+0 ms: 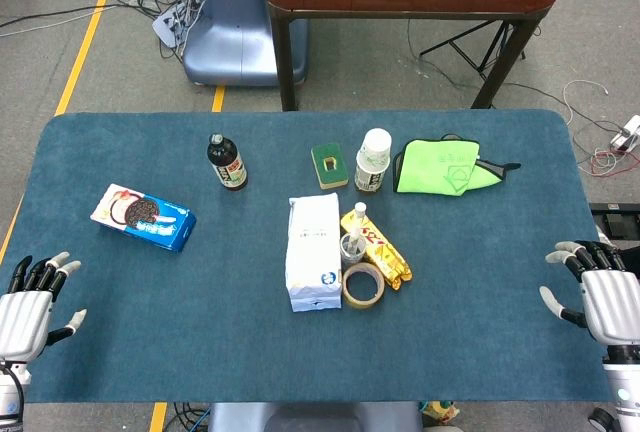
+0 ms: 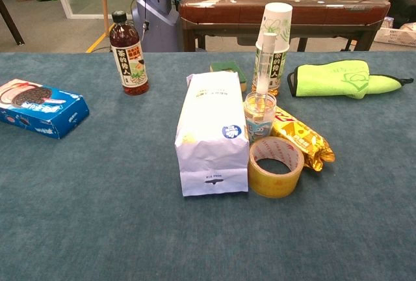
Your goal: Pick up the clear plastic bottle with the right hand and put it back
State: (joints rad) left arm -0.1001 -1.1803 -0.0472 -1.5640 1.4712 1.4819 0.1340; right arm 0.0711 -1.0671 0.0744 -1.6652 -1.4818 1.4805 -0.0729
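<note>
The clear bottle [image 1: 373, 160] is crowded by a white bag and tape roll; either could be knocked. The right robot hand [image 1: 598, 295] is held released.

Clear plastic bottle [image 1: 372, 160] upright; white cap.

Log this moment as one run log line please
phase: not started | right hand: open, at table edge | left hand: open | clear plastic bottle with white cap: upright, untouched, beside white bag
</note>
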